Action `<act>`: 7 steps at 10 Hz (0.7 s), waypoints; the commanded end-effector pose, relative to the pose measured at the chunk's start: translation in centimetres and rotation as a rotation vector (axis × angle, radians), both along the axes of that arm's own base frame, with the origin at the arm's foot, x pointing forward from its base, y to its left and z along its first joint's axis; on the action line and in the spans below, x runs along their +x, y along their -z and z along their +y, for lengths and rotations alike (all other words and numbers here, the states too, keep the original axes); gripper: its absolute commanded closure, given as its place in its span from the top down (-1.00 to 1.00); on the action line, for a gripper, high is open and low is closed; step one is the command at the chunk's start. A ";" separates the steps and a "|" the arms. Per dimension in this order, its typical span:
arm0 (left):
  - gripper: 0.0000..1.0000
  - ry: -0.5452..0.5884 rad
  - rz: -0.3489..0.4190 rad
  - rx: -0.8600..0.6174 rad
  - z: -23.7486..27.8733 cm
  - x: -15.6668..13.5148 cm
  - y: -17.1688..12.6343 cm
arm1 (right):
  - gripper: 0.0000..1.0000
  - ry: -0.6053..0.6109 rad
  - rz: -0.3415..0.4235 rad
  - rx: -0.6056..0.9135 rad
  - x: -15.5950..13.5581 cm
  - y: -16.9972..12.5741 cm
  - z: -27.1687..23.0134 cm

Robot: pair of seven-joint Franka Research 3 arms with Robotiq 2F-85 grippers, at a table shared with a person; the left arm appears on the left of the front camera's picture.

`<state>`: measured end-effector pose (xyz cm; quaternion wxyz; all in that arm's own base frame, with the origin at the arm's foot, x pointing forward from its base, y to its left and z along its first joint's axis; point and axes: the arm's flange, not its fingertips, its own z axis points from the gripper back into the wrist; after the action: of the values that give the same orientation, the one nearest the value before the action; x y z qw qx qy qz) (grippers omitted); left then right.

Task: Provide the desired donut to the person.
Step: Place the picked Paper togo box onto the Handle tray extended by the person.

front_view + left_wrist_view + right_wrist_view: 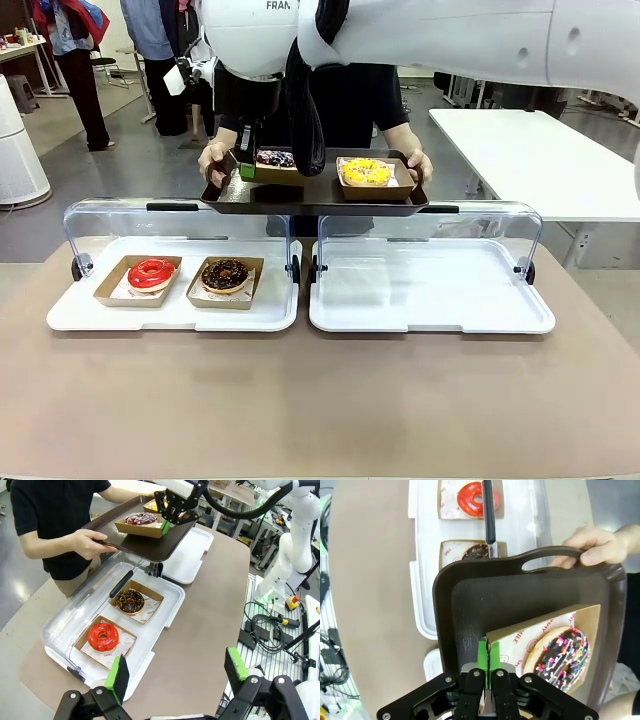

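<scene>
A brown tabletop [320, 400] carries two white trays [430, 300] side by side, each with a clear hinged lid [180, 215] raised at the far edge; beyond lies a grey floor, a white table [540, 150] at the right and people standing far off at the left. The left-hand tray holds a red glazed donut [152, 272] and a chocolate donut [225, 274], each in a cardboard box. The person [55, 515] in a black T-shirt holds a dark brown serving tray [315, 195] by both handles above the lids. On it sit a yellow donut [366, 172] and a sprinkled chocolate donut [562, 655] in its paper box [520, 635]. The right gripper [489, 655] is clamped on that box's edge, just beside the sprinkled donut. The left gripper [175, 672] hangs with its jaws spread, holding nothing, above the tabletop's near edge.
</scene>
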<state>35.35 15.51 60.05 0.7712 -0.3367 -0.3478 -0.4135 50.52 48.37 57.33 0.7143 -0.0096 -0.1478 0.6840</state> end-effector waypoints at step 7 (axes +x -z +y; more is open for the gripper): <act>1.00 0.009 -0.005 0.002 0.2 -0.2 0.0 | 1.00 -0.024 0.052 -0.003 1.3 -0.5 1.1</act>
<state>35.35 15.51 60.05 0.7712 -0.3367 -0.3477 -0.4135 50.96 48.62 57.02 0.7145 -0.0029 -0.1333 0.6868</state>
